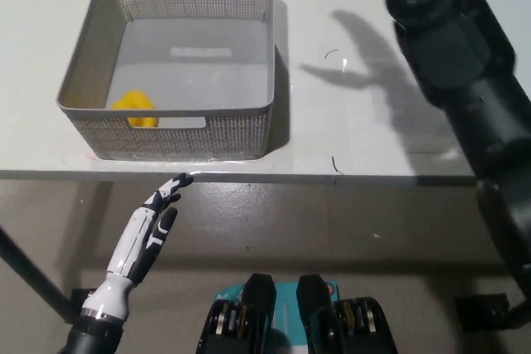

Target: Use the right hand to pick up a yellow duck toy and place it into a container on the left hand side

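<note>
The yellow duck toy point(133, 106) lies inside the grey mesh basket point(224, 134), in its near left corner, partly hidden by the front wall. My black right arm point(452, 47) reaches up along the right side of the picture. Its hand is cut off by the top edge, and only its shadow falls on the table to the right of the basket. My white left hand point(148, 234) rests low at the lower left, below the table's front edge, open with its fingers stretched out and holding nothing.
The basket stands on a white table point(365, 143) at the left, close to the front edge. Grey floor shows below the edge.
</note>
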Tool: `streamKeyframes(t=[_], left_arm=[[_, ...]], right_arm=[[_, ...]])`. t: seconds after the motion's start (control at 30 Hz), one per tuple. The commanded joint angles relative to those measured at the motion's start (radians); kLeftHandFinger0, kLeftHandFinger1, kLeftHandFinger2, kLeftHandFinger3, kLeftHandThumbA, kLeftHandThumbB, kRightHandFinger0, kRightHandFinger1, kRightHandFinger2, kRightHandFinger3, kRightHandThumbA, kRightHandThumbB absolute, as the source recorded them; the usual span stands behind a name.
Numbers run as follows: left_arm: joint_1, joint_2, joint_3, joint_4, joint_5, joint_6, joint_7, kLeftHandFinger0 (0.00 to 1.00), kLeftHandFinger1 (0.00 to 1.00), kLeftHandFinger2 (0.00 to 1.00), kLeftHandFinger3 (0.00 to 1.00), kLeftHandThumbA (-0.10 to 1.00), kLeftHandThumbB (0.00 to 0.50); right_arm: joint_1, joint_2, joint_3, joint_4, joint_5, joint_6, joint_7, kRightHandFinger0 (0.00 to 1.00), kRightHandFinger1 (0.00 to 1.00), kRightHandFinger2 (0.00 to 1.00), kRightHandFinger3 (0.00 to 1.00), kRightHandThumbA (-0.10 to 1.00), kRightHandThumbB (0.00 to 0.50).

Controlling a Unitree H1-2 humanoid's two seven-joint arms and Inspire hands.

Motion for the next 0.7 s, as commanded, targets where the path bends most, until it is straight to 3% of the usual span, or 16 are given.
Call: streamKeyframes(t=[0.0,0.07,0.13,0.2,0.23,0.27,0.4,0.5,0.67], left_arm=[[-0.015,0.034,0.001,-0.014,0.008,-0.033,0.003,0.99,1.0,1.0,1.0,1.0,0.5],[-0.012,0.034,-0.001,-0.012,0.01,-0.033,0.007,1.0,1.0,1.0,1.0,1.0,0.5],[-0.012,0.033,-0.002,-0.01,0.006,-0.033,0.011,1.0,1.0,1.0,1.0,1.0,0.5],[-0.011,0.035,-0.005,-0.01,-0.002,-0.033,0.014,1.0,1.0,1.0,1.0,1.0,0.5],[-0.009,0.037,-0.006,-0.01,-0.004,-0.033,0.016,1.0,1.0,1.0,1.0,1.0,0.5],[-0.007,0.039,-0.01,-0.01,-0.007,-0.033,0.017,1.0,1.0,1.0,1.0,1.0,0.5],[-0.004,0.033,-0.015,-0.004,-0.016,-0.033,0.017,1.0,1.0,1.0,1.0,1.0,0.5],[0.008,0.026,-0.013,-0.006,-0.024,-0.033,0.022,1.0,1.0,1.0,1.0,1.0,0.5],[0.021,0.018,-0.011,-0.009,-0.032,-0.033,0.019,1.0,1.0,1.0,1.0,1.0,0.5]], right_arm=[[0.161,-0.163,-0.198,-0.728,0.21,0.117,0.079,1.0,1.0,1.0,1.0,1.0,0.386],[0.228,-0.151,-0.219,-0.81,0.225,0.115,0.061,1.0,1.0,1.0,1.0,1.0,0.372],[0.346,-0.112,-0.232,-0.891,0.259,0.07,0.033,1.0,1.0,1.0,1.0,1.0,0.423],[0.42,-0.09,-0.229,-0.939,0.262,0.055,0.021,1.0,1.0,1.0,1.0,1.0,0.434],[0.469,-0.072,-0.228,-0.955,0.271,0.026,0.012,1.0,1.0,1.0,1.0,1.0,0.413],[0.547,-0.036,-0.225,-0.973,0.315,-0.024,0.002,1.0,1.0,1.0,1.0,1.0,0.35],[0.741,0.054,-0.184,-0.986,0.354,-0.14,-0.023,1.0,1.0,1.0,1.0,1.0,0.289],[0.894,0.118,-0.118,-0.935,0.362,-0.241,-0.015,1.0,1.0,1.0,1.0,1.0,0.309],[1.058,0.153,-0.077,-0.942,0.43,-0.242,0.049,1.0,1.0,1.0,1.0,1.0,0.381]])
